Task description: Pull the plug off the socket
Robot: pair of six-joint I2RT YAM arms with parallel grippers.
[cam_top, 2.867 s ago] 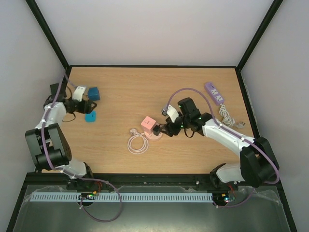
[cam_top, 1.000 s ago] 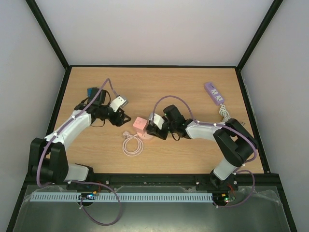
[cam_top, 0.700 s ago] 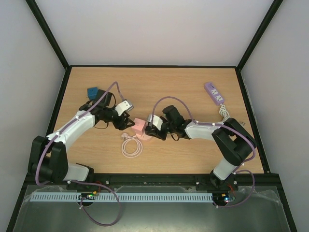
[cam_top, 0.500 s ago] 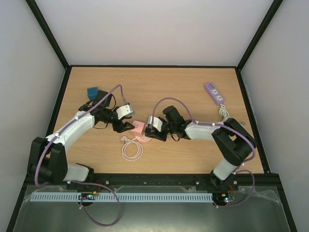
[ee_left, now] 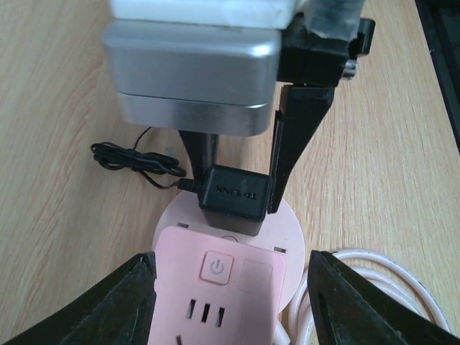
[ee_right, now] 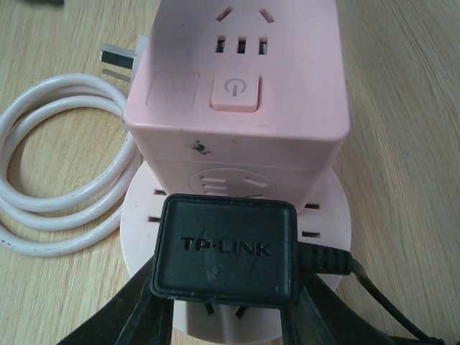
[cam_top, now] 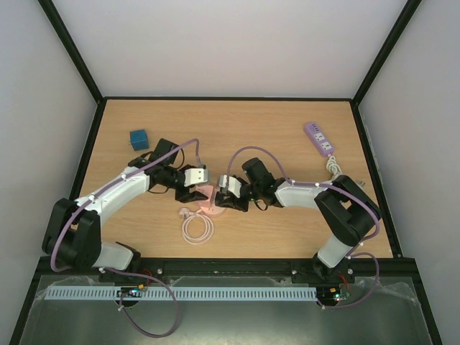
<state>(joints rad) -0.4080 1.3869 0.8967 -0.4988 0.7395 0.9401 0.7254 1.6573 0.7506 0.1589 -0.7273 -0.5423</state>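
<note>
Two grippers meet at the centre of the top view. The right gripper (ee_right: 226, 305) is clamped on the black plug (ee_right: 226, 248), still seated in the pink socket (ee_right: 237, 79) on the counter (cam_top: 273, 122). The left gripper (ee_left: 230, 287) is spread and straddles the socket, likely to brace it against the pull.

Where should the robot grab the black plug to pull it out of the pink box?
Pinch the black plug by its two flat side faces, coming from the side facing away from the pink socket. It's a boxy block standing upright on the round pink base, so those faces suit a pinch; avoid the thin cord.
</note>
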